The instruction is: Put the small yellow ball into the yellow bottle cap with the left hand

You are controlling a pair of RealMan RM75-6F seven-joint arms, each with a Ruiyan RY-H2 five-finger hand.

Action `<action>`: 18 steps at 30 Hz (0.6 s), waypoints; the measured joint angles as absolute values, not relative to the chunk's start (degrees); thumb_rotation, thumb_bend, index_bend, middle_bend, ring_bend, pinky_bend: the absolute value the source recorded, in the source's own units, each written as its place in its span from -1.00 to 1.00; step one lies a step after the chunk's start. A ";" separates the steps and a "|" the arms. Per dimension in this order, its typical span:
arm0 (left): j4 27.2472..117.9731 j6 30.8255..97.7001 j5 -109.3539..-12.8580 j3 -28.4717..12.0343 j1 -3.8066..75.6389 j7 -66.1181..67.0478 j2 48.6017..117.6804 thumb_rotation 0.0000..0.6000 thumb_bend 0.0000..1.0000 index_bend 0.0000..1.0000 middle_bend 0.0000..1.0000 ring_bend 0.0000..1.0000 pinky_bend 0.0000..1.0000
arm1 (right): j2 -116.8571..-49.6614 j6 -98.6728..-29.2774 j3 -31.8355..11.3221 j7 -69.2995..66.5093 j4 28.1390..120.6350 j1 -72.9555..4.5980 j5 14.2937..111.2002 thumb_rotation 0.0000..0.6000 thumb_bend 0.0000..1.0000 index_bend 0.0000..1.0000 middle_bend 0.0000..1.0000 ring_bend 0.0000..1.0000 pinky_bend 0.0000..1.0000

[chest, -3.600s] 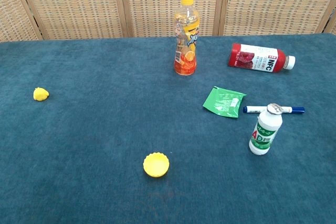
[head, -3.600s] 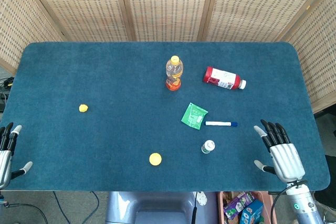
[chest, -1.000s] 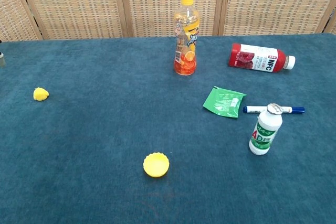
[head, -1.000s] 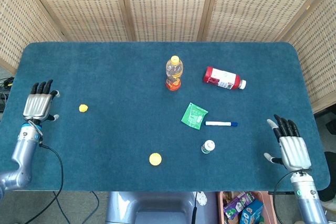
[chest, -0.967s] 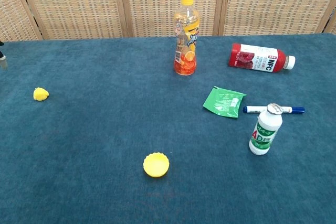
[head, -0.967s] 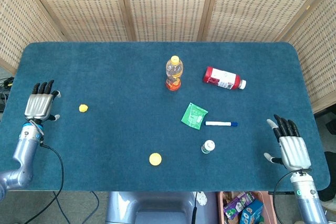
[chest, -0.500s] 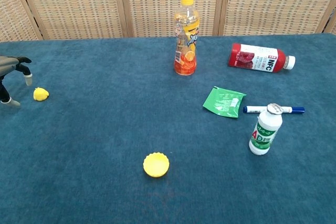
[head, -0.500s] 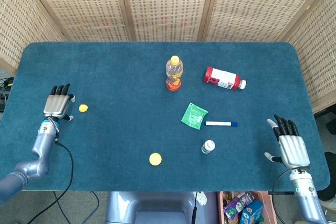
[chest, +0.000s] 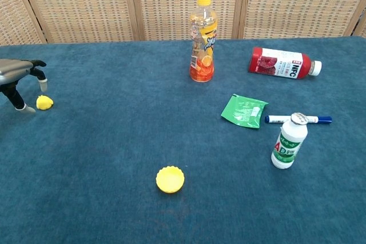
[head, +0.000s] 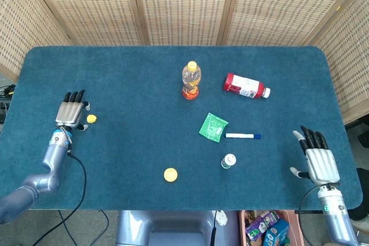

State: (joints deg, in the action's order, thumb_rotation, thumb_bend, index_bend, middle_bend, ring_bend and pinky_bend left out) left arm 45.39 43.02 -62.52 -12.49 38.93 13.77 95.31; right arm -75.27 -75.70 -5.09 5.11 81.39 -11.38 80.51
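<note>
Bench [head: 115, 79] first: the blue felt-covered top gives a soft, grippy bed, so I judge the ball will not roll far if I nudge it. My left hand [head: 71, 113] hovers low over it, fingers spread and curved down, holding nothing. My right hand [head: 316, 159] sits well apart at the far side, fingers apart, empty.

Yellow ridged plastic bottle cap [chest: 170, 179] lies open side up, well away from my left hand, toward the robot's right and nearer the body. It looks light, so a clumsy drop could shift it.

Small yellow ball [chest: 44, 102] rests just beside the fingertips [chest: 42, 85] of my left hand, between thumb and fingers in the chest view; whether they touch it I cannot tell. It looks light and slightly lumpy, perhaps soft. I would pinch it across the middle with thumb and one finger, gently.
</note>
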 measured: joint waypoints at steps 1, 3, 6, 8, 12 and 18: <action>45.45 43.09 -62.54 -12.47 38.98 13.84 95.33 1.00 -0.59 -0.22 -1.00 -1.00 -1.00 | -75.28 -75.70 -5.07 5.11 81.39 -11.38 80.54 1.00 -1.00 -1.00 -1.00 -1.00 -1.00; 45.72 43.19 -62.53 -12.47 39.05 13.89 95.33 1.00 -0.57 -0.22 -1.00 -1.00 -1.00 | -75.30 -75.67 -5.01 5.14 81.38 -11.40 80.59 1.00 -1.00 -1.00 -1.00 -1.00 -1.00; 46.06 43.22 -62.39 -12.45 39.17 14.13 95.25 1.00 -0.56 -0.22 -1.00 -1.00 -1.00 | -75.30 -75.70 -4.98 5.11 81.37 -11.41 80.65 1.00 -1.00 -1.00 -1.00 -1.00 -1.00; 46.21 43.14 -62.19 -12.45 39.25 14.35 95.20 1.00 -0.56 -0.22 -1.00 -1.00 -1.00 | -75.29 -75.79 -4.98 5.01 81.36 -11.40 80.70 1.00 -1.00 -1.00 -1.00 -1.00 -1.00; 46.41 43.05 -61.75 -12.44 39.36 14.89 95.20 1.00 -0.55 -0.22 -1.00 -1.00 -1.00 | -75.26 -75.83 -4.96 4.86 81.30 -11.38 80.71 1.00 -1.00 -1.00 -1.00 -1.00 -1.00; 46.57 43.05 -61.45 -12.40 39.80 15.57 95.53 1.00 -0.55 -0.18 -1.00 -1.00 -1.00 | -75.28 -75.94 -4.90 4.81 81.26 -11.40 80.87 1.00 -1.00 -1.00 -1.00 -1.00 -1.00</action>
State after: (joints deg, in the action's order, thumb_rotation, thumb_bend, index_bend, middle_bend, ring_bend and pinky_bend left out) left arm 46.57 43.05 -61.45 -12.40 39.80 15.57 95.53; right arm -75.28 -75.94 -4.90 4.81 81.26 -11.40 80.87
